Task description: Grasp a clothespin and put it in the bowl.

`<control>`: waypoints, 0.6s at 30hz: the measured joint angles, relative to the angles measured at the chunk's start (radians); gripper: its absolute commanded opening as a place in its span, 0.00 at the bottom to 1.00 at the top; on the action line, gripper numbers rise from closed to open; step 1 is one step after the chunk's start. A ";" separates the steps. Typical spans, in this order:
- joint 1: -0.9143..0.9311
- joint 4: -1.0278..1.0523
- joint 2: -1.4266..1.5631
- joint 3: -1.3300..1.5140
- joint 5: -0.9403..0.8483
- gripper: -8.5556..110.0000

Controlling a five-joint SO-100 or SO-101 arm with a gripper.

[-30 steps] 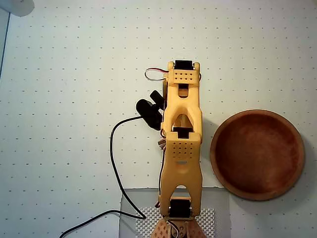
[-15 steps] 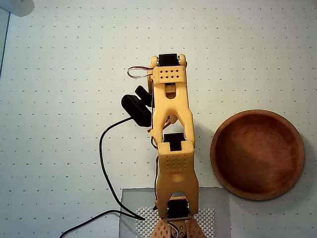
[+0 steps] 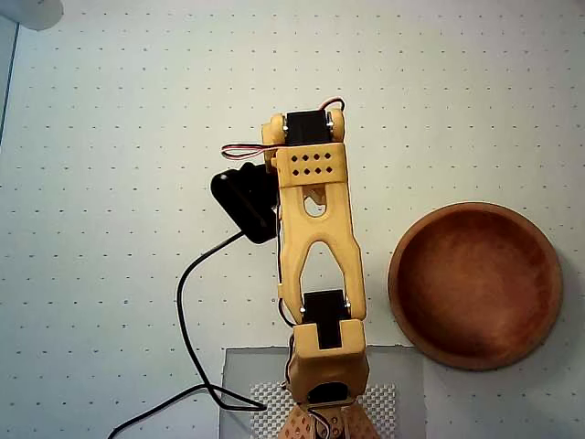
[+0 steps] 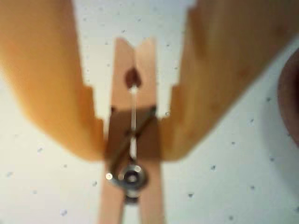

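In the wrist view my gripper (image 4: 133, 142) is shut on the clothespin (image 4: 122, 65), a light-tan wooden pin with a wire spring. The orange fingers (image 4: 51, 93) press its two sides at mid-length, and it points lengthwise up the frame over the white dotted table. A dark reddish edge at the right of that view is the bowl (image 4: 290, 98). From overhead, the reddish-brown wooden bowl (image 3: 475, 357) sits to the right of the yellow arm (image 3: 315, 238) and has nothing inside. The arm's body hides the fingers and the clothespin from above.
A black cable (image 3: 187, 302) loops over the table left of the arm. The arm's base stands on a grey mat (image 3: 239, 384) at the bottom edge. A pale object (image 3: 32, 11) lies in the top left corner.
In the overhead view the arm's far end has swung left, away from the bowl, and the elbow joint has drawn back toward the base. The black wrist camera moved left with it.
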 measured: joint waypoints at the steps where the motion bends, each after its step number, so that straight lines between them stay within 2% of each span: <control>1: 0.012 0.000 0.029 0.009 0.000 0.04; 7: 0.150 0.000 0.156 0.061 -0.063 0.04; 18: 0.534 0.000 0.167 0.069 -0.206 0.04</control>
